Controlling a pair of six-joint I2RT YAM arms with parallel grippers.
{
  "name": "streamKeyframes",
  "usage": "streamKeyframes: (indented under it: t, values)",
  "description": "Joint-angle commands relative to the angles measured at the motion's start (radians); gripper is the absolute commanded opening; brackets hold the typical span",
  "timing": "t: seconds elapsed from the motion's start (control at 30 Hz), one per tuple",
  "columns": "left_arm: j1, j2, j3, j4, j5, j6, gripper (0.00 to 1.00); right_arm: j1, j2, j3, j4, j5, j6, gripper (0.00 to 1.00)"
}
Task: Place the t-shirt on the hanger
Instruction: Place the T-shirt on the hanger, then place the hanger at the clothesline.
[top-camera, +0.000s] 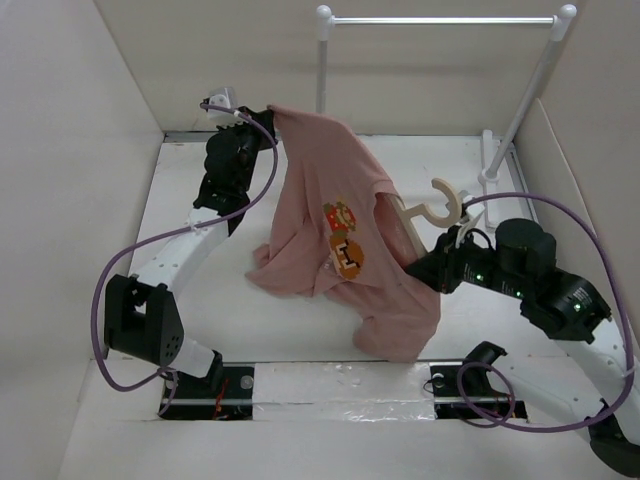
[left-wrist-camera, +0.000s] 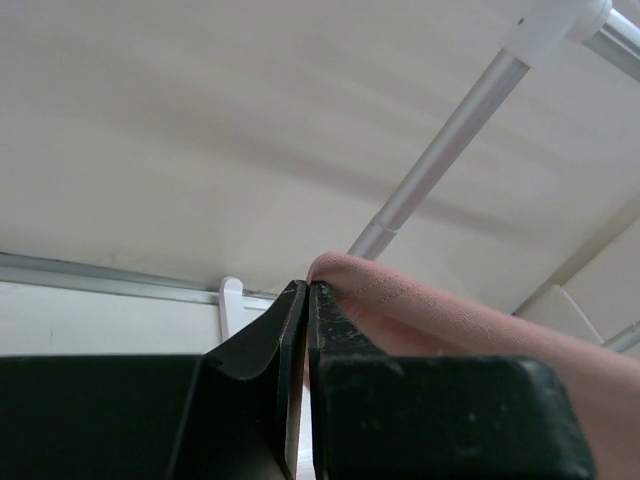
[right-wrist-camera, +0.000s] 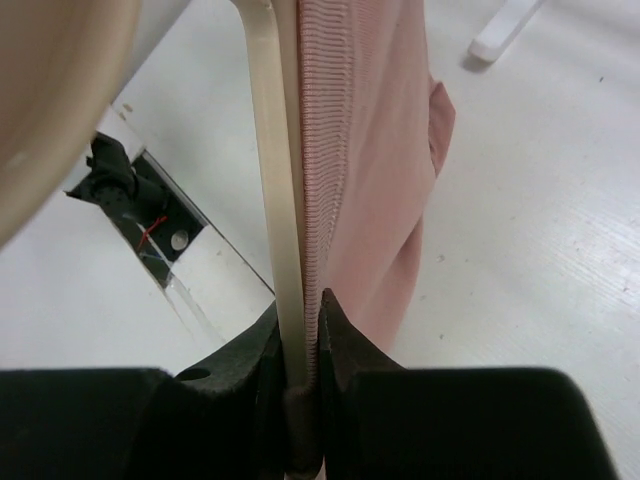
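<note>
Right hand (right-wrist-camera: 300, 308) raised, clamped on hanger (right-wrist-camera: 268, 150), left hand (left-wrist-camera: 306, 296) raised, pinching t-shirt (left-wrist-camera: 420, 310)

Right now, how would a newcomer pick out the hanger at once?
Find the white rail stand at the back right. Just in front of it, the right claw grips the hanger, partly under the pink t-shirt. It alone is thin, tan and ends in a curved hook.
</note>
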Motion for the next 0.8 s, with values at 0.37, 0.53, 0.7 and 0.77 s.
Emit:
streamKeyframes:
  t: [0.37, 0.53, 0.7, 0.77]
  values:
    - [-0.052, -0.129, -0.207, 0.074, -0.027, -0.089, 0.00, -0.008, 0.046, 0.413, -0.134, 0.185, -0.057, 0.00]
    - [-0.064, -0.214, -0.340, 0.152, 0.123, -0.161, 0.08, -0.008, 0.123, 0.338, -0.105, 0.357, -0.079, 0.00]
    - [-0.150, -0.356, -0.403, 0.097, 0.147, -0.125, 0.27, -0.117, 0.166, 0.297, 0.004, 0.352, -0.103, 0.00]
    - [-0.239, -0.408, -0.383, 0.057, 0.076, -0.075, 0.29, -0.186, 0.236, 0.330, 0.025, 0.358, -0.117, 0.00]
